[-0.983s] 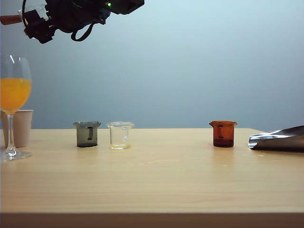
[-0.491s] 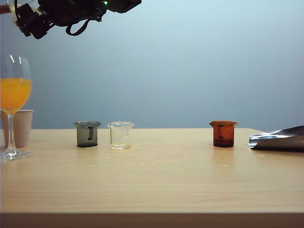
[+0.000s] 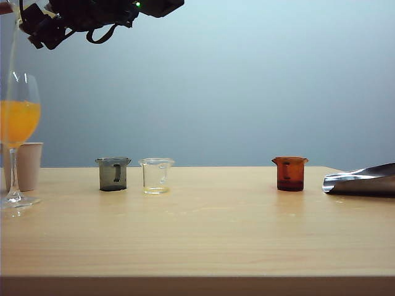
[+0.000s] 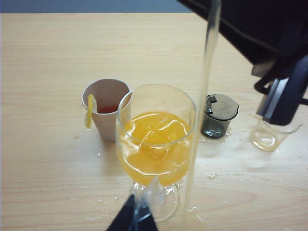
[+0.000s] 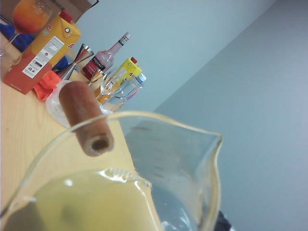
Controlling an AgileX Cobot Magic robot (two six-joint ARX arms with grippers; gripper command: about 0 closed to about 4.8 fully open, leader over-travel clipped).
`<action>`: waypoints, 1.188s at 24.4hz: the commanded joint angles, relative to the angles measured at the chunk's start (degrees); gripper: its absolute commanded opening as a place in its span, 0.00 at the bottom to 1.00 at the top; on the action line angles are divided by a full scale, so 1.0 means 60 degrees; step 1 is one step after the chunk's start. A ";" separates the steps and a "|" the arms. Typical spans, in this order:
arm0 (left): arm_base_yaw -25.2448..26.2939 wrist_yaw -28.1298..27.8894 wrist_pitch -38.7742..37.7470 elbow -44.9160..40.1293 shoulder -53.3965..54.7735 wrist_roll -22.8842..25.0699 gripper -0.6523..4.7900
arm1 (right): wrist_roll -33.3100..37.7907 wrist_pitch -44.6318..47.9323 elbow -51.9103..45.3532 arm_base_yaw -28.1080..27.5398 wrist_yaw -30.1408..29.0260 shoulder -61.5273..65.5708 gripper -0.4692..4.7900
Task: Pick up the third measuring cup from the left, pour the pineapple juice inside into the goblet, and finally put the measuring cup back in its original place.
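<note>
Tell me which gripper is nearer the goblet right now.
Left. The left gripper hovers near the rim of the goblet. The right gripper hangs well above the rim, tilting the third measuring cup as pineapple juice streams down.

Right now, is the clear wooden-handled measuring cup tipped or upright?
Tipped: the clear wooden-handled measuring cup tilts, pale juice streaming down.
</note>
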 commanded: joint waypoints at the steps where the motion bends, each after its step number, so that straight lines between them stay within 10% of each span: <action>1: 0.0004 0.0015 0.0120 0.0029 -0.0022 0.0004 0.11 | 0.0007 0.0484 0.0098 -0.0011 -0.0069 0.0025 0.29; 29: 0.0007 0.0015 0.0120 0.0029 -0.0022 0.0004 0.11 | -0.0219 0.1180 0.0098 -0.0117 -0.0514 0.0230 0.29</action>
